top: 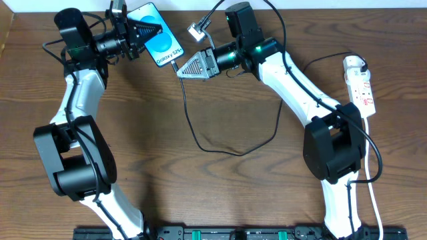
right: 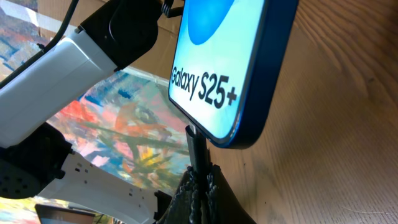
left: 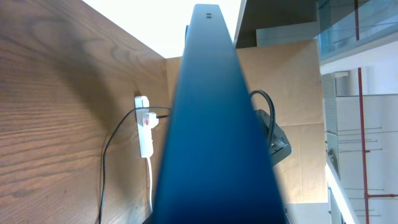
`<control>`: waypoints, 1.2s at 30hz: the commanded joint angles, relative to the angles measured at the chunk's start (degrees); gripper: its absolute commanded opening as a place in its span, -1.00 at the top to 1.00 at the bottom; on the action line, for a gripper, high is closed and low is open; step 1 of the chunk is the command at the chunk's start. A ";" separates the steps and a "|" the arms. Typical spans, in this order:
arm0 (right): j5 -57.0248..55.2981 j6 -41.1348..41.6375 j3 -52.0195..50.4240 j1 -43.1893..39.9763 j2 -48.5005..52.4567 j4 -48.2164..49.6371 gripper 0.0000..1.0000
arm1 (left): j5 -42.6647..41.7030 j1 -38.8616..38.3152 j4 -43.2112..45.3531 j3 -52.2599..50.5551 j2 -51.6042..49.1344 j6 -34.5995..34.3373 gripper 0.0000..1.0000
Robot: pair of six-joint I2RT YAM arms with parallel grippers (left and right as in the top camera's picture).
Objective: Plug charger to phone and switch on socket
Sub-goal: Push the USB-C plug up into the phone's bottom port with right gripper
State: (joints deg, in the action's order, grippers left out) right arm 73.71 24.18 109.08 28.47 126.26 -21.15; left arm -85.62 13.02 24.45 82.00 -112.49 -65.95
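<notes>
The phone (top: 159,39), blue screen with "Galaxy S25+" text, is held off the table at the back, its middle in my left gripper (top: 148,30), which is shut on it. In the left wrist view the phone's dark blue edge (left: 214,137) fills the middle. My right gripper (top: 183,69) is shut on the charger's plug tip (right: 198,146), which meets the phone's bottom edge (right: 239,134). The black cable (top: 200,143) loops over the table to the white socket strip (top: 361,85) at the right, where its black plug sits; the strip also shows in the left wrist view (left: 144,124).
A small silver-and-black wrist camera is mounted behind the right gripper. The strip's white cord (top: 371,200) runs along the right side toward the front. A cardboard wall (left: 292,149) stands beyond the table's far right edge.
</notes>
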 commanded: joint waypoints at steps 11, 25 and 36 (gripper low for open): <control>-1.38 0.66 0.09 0.26 -1.79 0.20 0.98 | -2.82 -0.13 0.55 0.31 1.14 1.84 0.85; -1.36 2.64 0.09 -0.11 -1.79 2.56 0.98 | -4.42 -0.13 0.52 -0.02 1.14 4.46 0.85; -1.14 5.22 0.09 -1.07 -1.79 5.14 0.98 | -4.39 -0.13 0.55 -0.02 1.14 4.48 0.85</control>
State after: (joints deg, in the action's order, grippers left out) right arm 73.78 27.97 108.92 28.08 126.26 -17.72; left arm -85.36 13.21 24.56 82.00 -112.49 -62.98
